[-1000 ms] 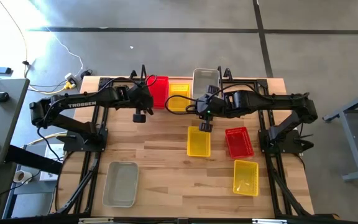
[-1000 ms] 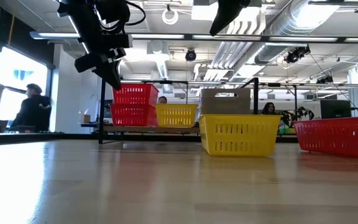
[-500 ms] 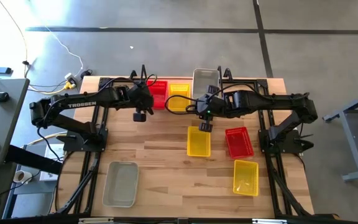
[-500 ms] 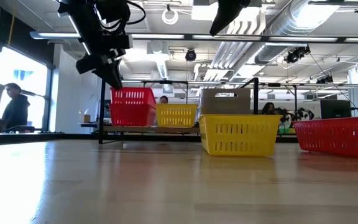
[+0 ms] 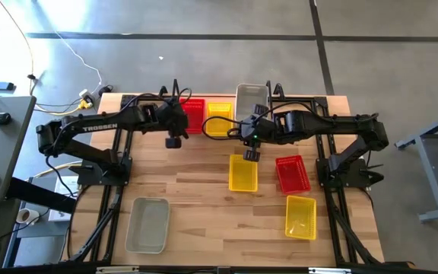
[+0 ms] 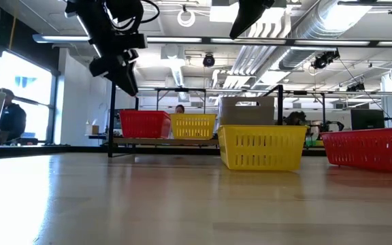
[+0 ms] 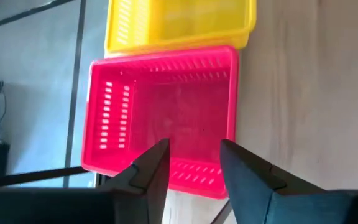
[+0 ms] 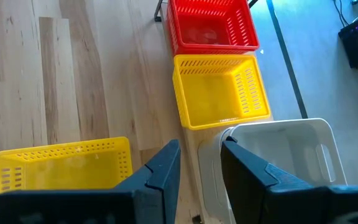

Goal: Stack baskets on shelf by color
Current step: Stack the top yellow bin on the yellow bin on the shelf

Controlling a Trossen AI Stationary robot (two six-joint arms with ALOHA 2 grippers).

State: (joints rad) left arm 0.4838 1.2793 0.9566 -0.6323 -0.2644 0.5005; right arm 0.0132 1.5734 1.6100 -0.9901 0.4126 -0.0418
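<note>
High view is showing me the pale wood-plank desk (image 5: 196, 190) with the black wire shelf (image 5: 276, 97) along its far edge. On the shelf I am seeing three plastic baskets side by side: a red basket (image 5: 194, 114), a yellow basket (image 5: 219, 118) and a grey-white basket (image 5: 251, 101), each rectangular with a flared rim, the red and yellow ones with slotted walls. My left gripper (image 7: 191, 163) is hovering over the near rim of the red basket, its dark fingers (image 7: 151, 171) spread with nothing between them. My right gripper (image 8: 199, 163) is hanging above the desk near the shelf's grey-white basket, fingers likewise apart and empty. Loose on the desk are a second yellow basket (image 5: 242, 173), a red one (image 5: 292, 173) beside it, a third yellow one (image 5: 300, 216) nearer the front, and a grey-white one (image 5: 147, 224) well apart at the front left.
</note>
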